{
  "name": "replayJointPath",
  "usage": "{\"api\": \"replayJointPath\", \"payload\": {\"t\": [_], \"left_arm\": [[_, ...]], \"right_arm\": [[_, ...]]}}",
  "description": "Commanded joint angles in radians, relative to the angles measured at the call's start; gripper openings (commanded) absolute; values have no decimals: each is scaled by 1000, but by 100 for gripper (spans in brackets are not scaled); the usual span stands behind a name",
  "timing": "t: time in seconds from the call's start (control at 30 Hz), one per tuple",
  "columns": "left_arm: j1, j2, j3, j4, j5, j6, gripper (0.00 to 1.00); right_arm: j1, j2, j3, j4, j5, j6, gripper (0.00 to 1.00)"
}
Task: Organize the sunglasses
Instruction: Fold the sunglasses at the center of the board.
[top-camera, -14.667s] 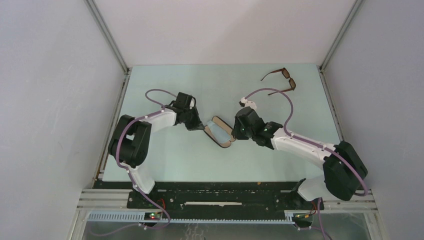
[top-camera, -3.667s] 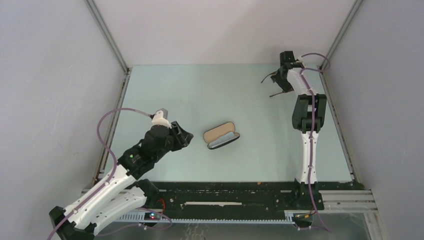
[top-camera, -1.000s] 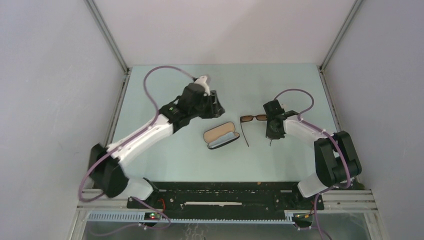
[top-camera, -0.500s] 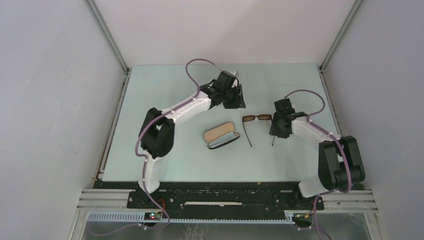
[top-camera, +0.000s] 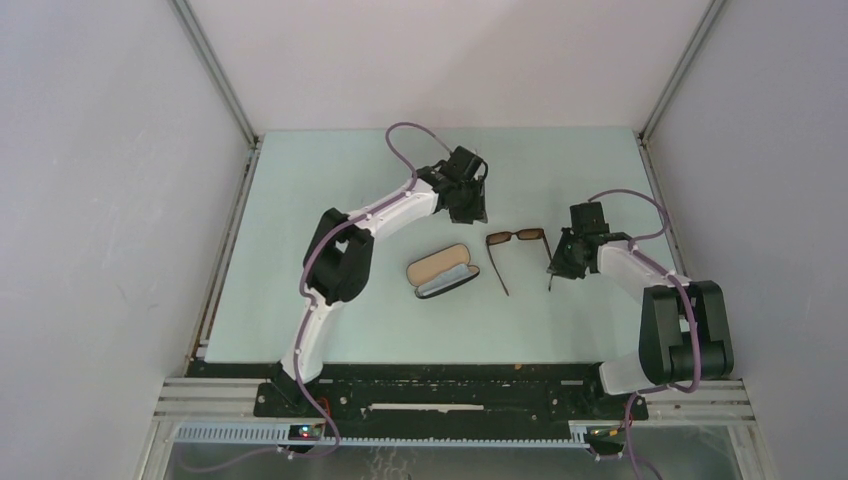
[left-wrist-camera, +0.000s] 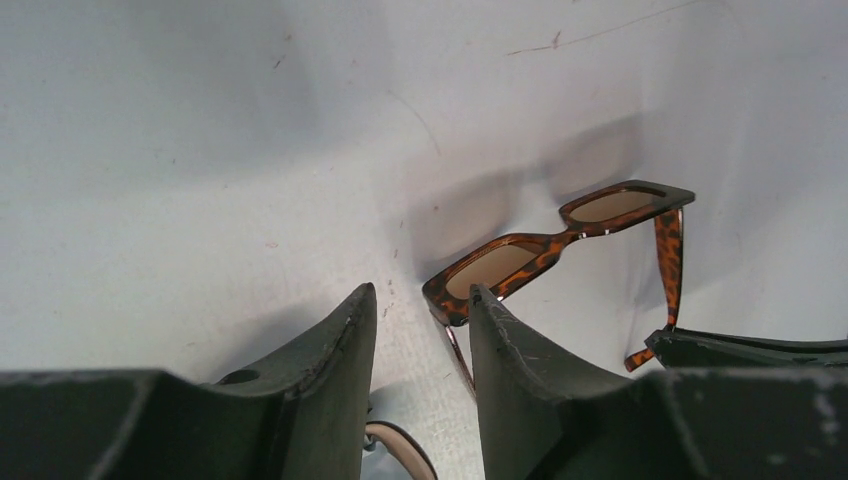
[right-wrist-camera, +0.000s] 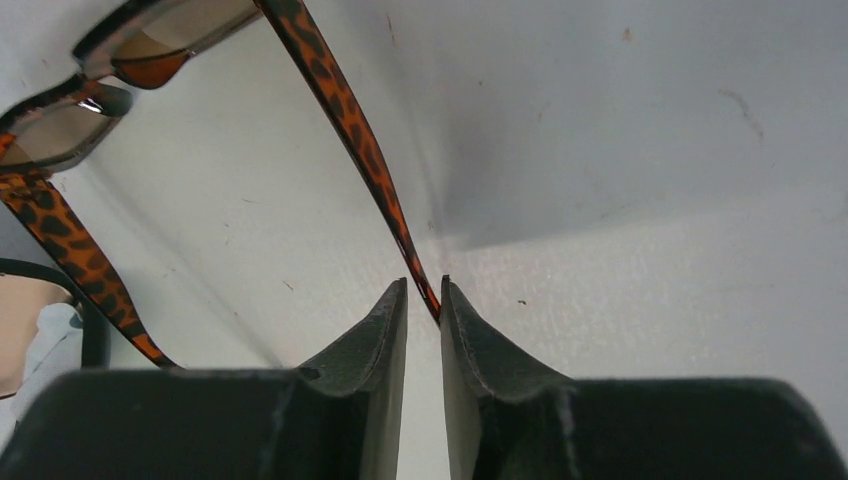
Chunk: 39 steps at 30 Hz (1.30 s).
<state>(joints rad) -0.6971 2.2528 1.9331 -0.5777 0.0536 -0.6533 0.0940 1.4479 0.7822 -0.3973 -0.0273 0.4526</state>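
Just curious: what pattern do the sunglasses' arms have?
Orange-brown with dark tortoiseshell spots on the sunglasses, clearest in the right wrist view.

An open black case (top-camera: 444, 271) with tan lining lies on the pale table (top-camera: 320, 180).

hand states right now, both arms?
Left hand: open, holding nothing.
Right hand: slightly open; temple tip of the sunglasses sits in the gap, not visibly clamped.

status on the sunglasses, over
Left gripper open, empty, near the sunglasses. Right gripper jaws nearly closed at a temple tip, grip unclear. They lie unfolded on the table beside the open case, nothing between.
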Motion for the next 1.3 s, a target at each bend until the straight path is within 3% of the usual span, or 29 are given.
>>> {"api": "replayJointPath", "payload": {"t": [0.0,0.73,0.97,1.1,1.27], "left_arm": [[4,6,48,-36,-18,-17,44],[-17,29,26,-44,55,-8,43],[-8,-52,1,-15,1,32,45],[33,-15,74,-60,12,67,46],[67,88,193,-169,59,87,45]], "right_arm": [[0,-18,-14,42,-27,29,25],[8,10,-6,44,-35,17,10],[103,20,36,-21,17,-66,0],[180,20,50,-60,101,-96,0],[187,23,55,-65,110,-108,0]]}}
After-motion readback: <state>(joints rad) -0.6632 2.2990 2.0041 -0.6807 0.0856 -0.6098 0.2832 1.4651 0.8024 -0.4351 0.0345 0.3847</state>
